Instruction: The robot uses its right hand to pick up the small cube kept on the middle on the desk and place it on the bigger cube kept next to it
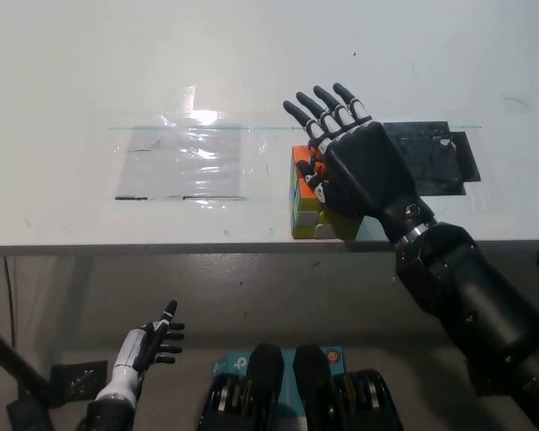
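R hand (364,166) over big cube (307,199), fingers spread, L hand (153,346) low, open

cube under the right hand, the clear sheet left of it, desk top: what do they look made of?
Cube: probably glossy plastic, judging by its coloured sticker-like tiles. Clear sheet: thin transparent film or plastic, going by the glare and wrinkled shine. Desk: matte white, probably laminate; it shows little reflection. Right hand hides much of the cube.

The bigger cube (303,199) is a patchwork of orange, yellow, green and white squares. The right hand (346,153) is black with pale grey finger segments; the left hand (151,348) is black with a white wrist. The desk (90,72) is plain white, carrying a clear glossy plastic sheet (184,162) and a black patch (436,154).
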Controlling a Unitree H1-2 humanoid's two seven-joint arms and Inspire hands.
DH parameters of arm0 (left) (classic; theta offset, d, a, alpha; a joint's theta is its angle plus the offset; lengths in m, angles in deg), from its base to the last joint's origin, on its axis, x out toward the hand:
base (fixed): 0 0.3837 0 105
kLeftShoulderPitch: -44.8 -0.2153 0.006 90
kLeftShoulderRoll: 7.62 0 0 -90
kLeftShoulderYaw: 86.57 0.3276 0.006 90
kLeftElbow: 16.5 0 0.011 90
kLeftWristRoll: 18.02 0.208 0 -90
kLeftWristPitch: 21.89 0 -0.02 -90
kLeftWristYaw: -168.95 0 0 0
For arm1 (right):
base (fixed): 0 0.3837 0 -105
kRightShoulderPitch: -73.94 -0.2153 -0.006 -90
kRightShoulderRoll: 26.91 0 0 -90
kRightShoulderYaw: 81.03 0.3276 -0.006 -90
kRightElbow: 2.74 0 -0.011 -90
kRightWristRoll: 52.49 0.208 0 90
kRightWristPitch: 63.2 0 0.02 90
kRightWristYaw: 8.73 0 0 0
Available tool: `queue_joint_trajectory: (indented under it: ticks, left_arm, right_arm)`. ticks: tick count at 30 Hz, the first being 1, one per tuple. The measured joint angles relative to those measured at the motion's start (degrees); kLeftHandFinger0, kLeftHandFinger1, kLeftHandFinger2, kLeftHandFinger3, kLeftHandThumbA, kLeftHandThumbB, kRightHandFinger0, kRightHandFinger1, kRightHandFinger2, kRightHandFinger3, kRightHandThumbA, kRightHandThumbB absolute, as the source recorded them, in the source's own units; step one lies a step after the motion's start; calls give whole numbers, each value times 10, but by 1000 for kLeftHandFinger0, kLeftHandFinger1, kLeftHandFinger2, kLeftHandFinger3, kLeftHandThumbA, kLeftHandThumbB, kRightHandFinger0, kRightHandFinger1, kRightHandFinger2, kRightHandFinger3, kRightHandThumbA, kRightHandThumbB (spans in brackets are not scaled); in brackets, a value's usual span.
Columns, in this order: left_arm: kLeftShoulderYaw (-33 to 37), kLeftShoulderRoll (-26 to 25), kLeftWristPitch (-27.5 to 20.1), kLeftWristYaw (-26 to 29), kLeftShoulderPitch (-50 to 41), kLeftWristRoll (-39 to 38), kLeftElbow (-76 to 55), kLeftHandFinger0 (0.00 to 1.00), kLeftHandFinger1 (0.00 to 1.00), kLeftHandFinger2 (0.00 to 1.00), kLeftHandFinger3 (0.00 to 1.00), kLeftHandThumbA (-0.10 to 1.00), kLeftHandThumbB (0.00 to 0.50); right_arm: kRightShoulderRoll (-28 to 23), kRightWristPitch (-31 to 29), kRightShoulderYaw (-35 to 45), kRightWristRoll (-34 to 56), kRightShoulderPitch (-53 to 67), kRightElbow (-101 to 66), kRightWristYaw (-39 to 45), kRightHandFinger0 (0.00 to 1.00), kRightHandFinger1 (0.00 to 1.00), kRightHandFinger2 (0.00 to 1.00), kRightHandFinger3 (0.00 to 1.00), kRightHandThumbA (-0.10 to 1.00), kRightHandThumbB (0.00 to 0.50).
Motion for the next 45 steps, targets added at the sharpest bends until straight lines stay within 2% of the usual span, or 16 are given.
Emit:
queue_joint_trajectory:
  ticks: [1,3,4,7,12,13,16,24,25,26,27,33,36,37,40,45]
  left_arm:
    - [0,0,0,0,0,0,0,748,683,733,692,902,80]
    - [-1,0,0,0,0,0,0,736,671,733,697,888,96]
    - [-2,1,0,0,0,0,0,742,677,736,708,887,85]
    - [-5,3,0,0,-1,-1,0,680,623,669,633,859,89]
    - [-5,6,0,0,-4,-1,2,807,722,757,715,891,77]
    - [-5,6,0,0,-5,-1,3,748,678,749,701,886,74]
    - [-5,7,0,0,-8,-1,3,768,687,740,706,892,69]
    - [-3,8,-4,1,-13,1,10,778,708,721,664,895,51]
    - [-4,8,-5,0,-14,0,11,697,646,674,638,879,48]
    - [-4,8,-7,0,-15,-1,11,735,676,700,694,888,57]
    - [-5,8,-8,0,-16,-1,11,699,642,668,662,847,77]
    - [-7,10,-5,0,-28,-2,1,750,680,719,715,871,56]
    - [-7,10,-5,0,-31,-2,1,723,671,722,739,884,72]
    - [-7,10,-5,0,-32,-2,1,682,631,670,651,853,85]
    - [-8,11,-6,0,-32,-3,0,688,647,686,667,851,69]
    - [-8,12,-4,0,-33,-3,-1,707,657,697,670,873,66]
  right_arm:
    - [0,1,0,0,1,-2,0,1000,1000,1000,1000,440,216]
    - [-1,2,1,-1,4,-8,2,1000,1000,1000,1000,648,301]
    - [-1,3,1,-1,7,-17,5,1000,1000,1000,1000,697,309]
    - [-3,5,8,5,29,-68,30,1000,1000,1000,1000,729,345]
    - [-4,10,19,13,52,-140,77,1000,1000,1000,1000,842,403]
    - [-5,12,21,15,54,-156,87,1000,1000,1000,1000,880,420]
    - [-5,19,30,20,56,-204,119,1000,1000,1000,1000,974,481]
    - [2,35,44,40,62,-301,193,1000,1000,1000,1000,943,475]
    - [3,37,44,41,64,-307,199,1000,1000,1000,1000,925,470]
    - [4,37,44,42,66,-311,204,1000,1000,1000,1000,915,466]
    - [5,38,44,43,68,-315,210,1000,1000,1000,1000,912,466]
    - [7,39,48,51,85,-351,235,1000,1000,1000,1000,961,463]
    - [7,40,55,56,100,-383,246,1000,1000,1000,1000,935,447]
    - [7,40,59,57,107,-399,249,1000,1000,1000,1000,909,432]
    - [5,42,76,63,133,-440,258,1000,1000,1000,1000,863,363]
    - [0,42,102,73,223,-516,264,1000,1000,1000,1000,787,352]
